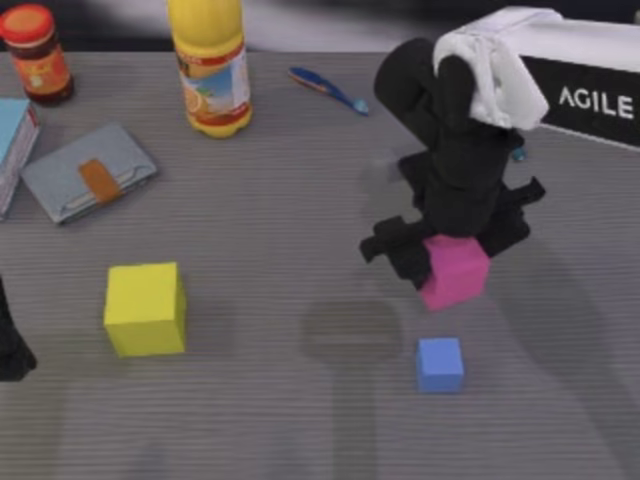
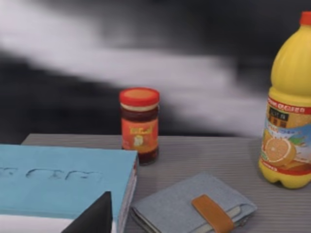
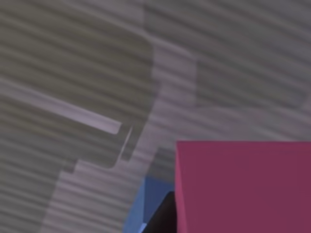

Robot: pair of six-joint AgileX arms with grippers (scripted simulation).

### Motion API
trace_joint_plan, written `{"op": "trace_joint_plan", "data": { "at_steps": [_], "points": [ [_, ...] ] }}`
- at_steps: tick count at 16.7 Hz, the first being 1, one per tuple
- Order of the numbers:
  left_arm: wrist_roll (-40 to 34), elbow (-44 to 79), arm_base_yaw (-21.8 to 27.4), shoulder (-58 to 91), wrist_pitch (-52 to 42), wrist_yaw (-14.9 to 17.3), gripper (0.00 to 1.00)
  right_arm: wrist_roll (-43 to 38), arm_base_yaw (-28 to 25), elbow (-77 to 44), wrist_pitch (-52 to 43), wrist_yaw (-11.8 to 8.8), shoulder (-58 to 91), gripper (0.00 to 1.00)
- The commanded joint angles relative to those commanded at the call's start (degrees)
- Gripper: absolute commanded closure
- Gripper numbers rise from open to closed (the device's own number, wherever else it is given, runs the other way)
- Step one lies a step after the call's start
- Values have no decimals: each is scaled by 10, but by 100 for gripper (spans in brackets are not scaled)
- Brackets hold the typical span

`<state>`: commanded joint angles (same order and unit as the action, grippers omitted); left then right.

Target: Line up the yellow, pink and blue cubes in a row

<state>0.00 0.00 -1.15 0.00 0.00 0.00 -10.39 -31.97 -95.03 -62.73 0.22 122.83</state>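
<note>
The pink cube [image 1: 457,272] hangs above the table right of centre, with my right gripper [image 1: 450,252] shut on it from above. In the right wrist view the pink cube [image 3: 243,187] fills the near corner beside one black finger [image 3: 164,216], and the blue cube [image 3: 145,204] shows on the table below. The small blue cube [image 1: 440,364] lies just in front of the pink one. At the front left the big yellow cube [image 1: 146,308] rests alone. My left gripper [image 1: 10,345] is parked at the table's left edge; only one fingertip [image 2: 95,216] shows, with nothing held.
At the back stand a yellow juice bottle [image 1: 208,65] and a red-lidded jar [image 1: 36,52]. A grey wallet [image 1: 88,172] and a light blue book [image 1: 12,140] lie at the back left. A blue toothbrush [image 1: 328,90] lies behind the right arm.
</note>
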Motion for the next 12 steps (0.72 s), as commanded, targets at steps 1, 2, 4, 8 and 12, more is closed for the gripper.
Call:
{"op": "trace_joint_plan", "data": {
  "at_steps": [1, 2, 4, 8, 12],
  "points": [
    [0, 0, 0, 0, 0, 0, 0, -51, -17, 4, -2, 1, -4, 100],
    [0, 0, 0, 0, 0, 0, 0, -102, -35, 8, -4, 1, -8, 100],
    [0, 0, 0, 0, 0, 0, 0, -197, -69, 15, -7, 2, -17, 100],
    [0, 0, 0, 0, 0, 0, 0, -326, -121, 29, -5, 5, -39, 100],
    [0, 0, 0, 0, 0, 0, 0, -359, -137, 34, -2, 6, -49, 100]
  ]
}}
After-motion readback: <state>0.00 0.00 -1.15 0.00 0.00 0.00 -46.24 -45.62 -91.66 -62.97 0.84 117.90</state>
